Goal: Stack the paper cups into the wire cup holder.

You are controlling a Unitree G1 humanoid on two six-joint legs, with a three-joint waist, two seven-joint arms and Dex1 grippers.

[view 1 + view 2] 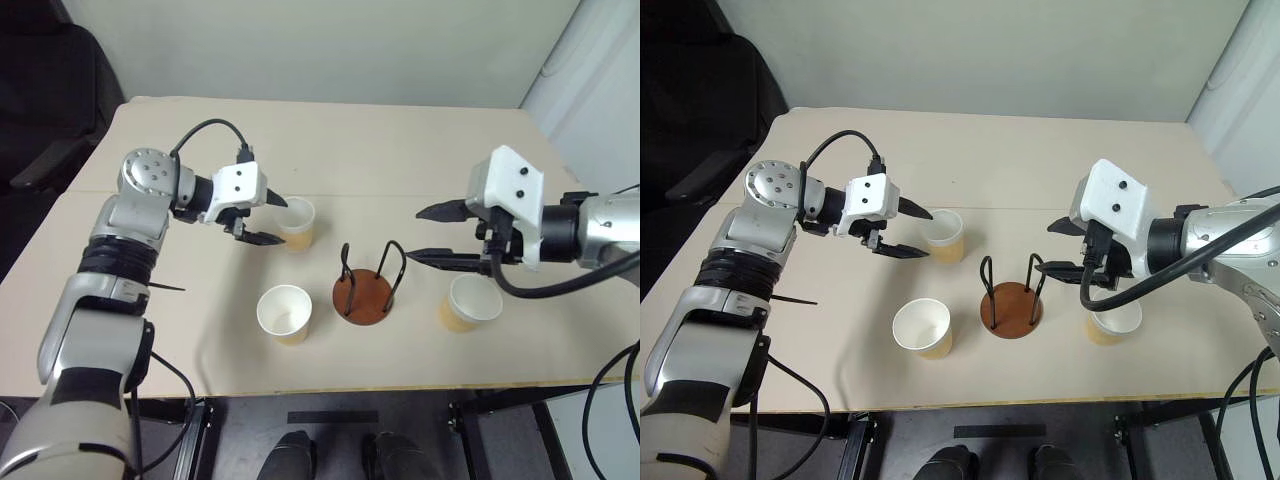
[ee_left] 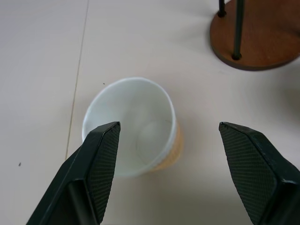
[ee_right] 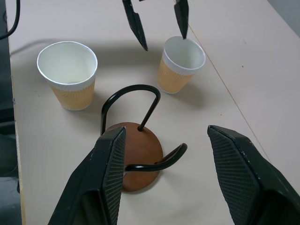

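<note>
Though unstacked, three paper cups (image 1: pixel 297 222).

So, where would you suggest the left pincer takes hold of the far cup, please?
Probably across the upper wall just under the rim of the far cup, coming from its left side, angled down. It stands upright, open end up, and the open left pincer already straddles it.

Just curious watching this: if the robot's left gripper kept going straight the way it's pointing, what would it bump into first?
Most likely the far paper cup: the open left gripper points down at it, its fingers either side of the rim, though depth is hard to judge.
</note>
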